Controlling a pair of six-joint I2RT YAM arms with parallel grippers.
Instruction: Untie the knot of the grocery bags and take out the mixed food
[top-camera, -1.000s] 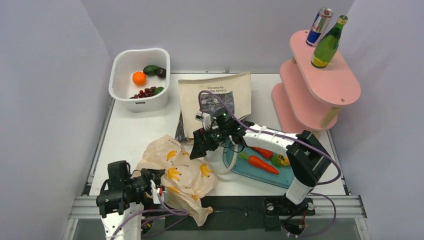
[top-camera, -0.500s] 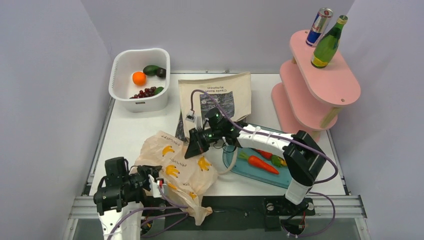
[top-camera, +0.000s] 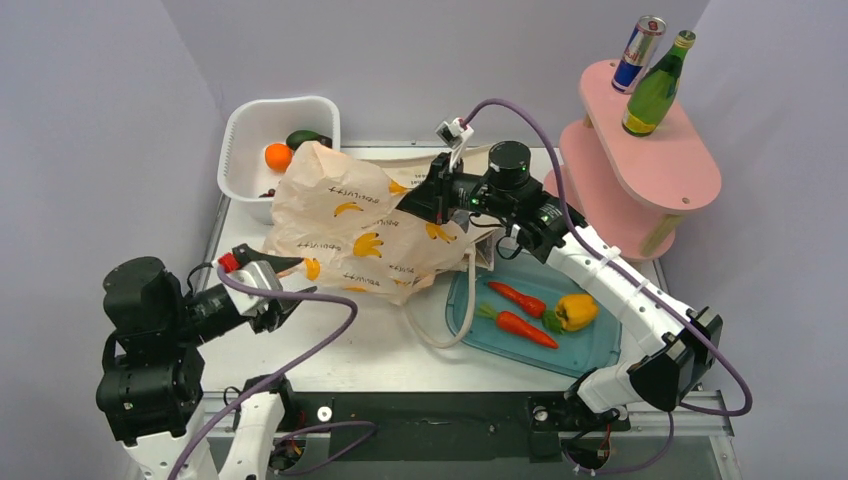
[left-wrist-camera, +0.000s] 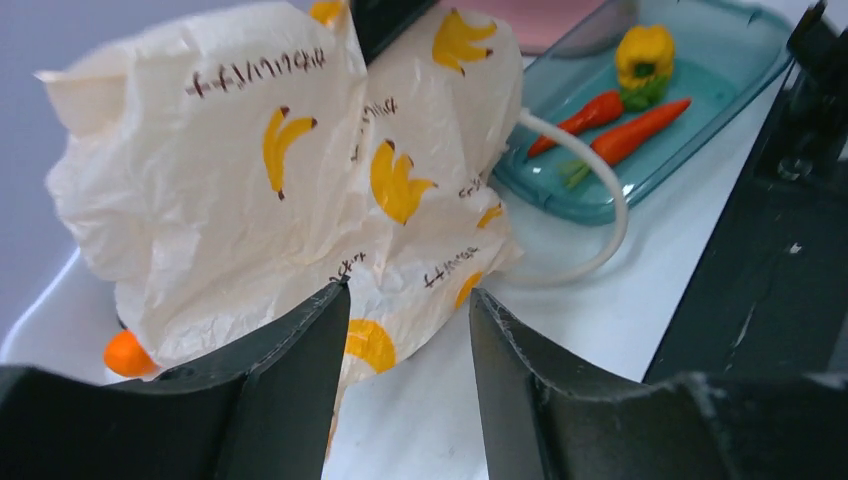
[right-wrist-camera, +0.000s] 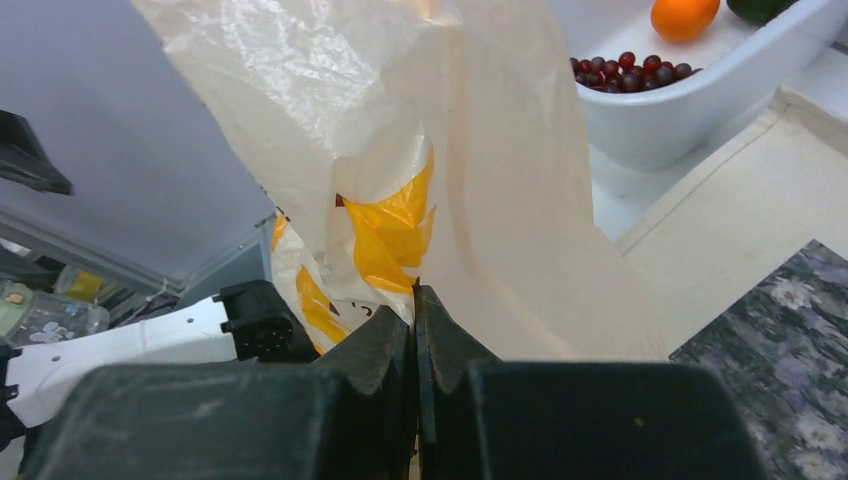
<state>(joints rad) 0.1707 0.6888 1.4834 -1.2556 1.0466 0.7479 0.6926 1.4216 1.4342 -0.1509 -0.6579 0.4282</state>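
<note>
My right gripper (top-camera: 418, 203) is shut on a fold of the peach-orange banana-print plastic bag (top-camera: 350, 225) and holds it in the air, hanging left in front of the white basin. In the right wrist view the film is pinched between the closed fingertips (right-wrist-camera: 415, 292). My left gripper (top-camera: 290, 290) stands open just below the bag's lower edge (left-wrist-camera: 250, 160), with nothing clamped. The knot does not show. The cream canvas tote (right-wrist-camera: 740, 220) lies flat under the right arm. Two carrots (top-camera: 525, 327) lie in the teal tray (top-camera: 600, 350). The can (top-camera: 638, 52) and green bottle (top-camera: 657, 85) stand on the pink shelf.
A yellow pepper (top-camera: 570, 310) shares the tray. The white basin (top-camera: 240, 130) at the back left holds an orange (top-camera: 278, 156), an avocado (top-camera: 300, 138) and grapes (right-wrist-camera: 625, 72). The pink tiered shelf (top-camera: 660, 170) fills the back right. A white cord handle (top-camera: 450, 335) loops beside the tray.
My right gripper shut on the plastic bag and raised it up and back, off the table. My left gripper let go of the bag, opened and rose.
</note>
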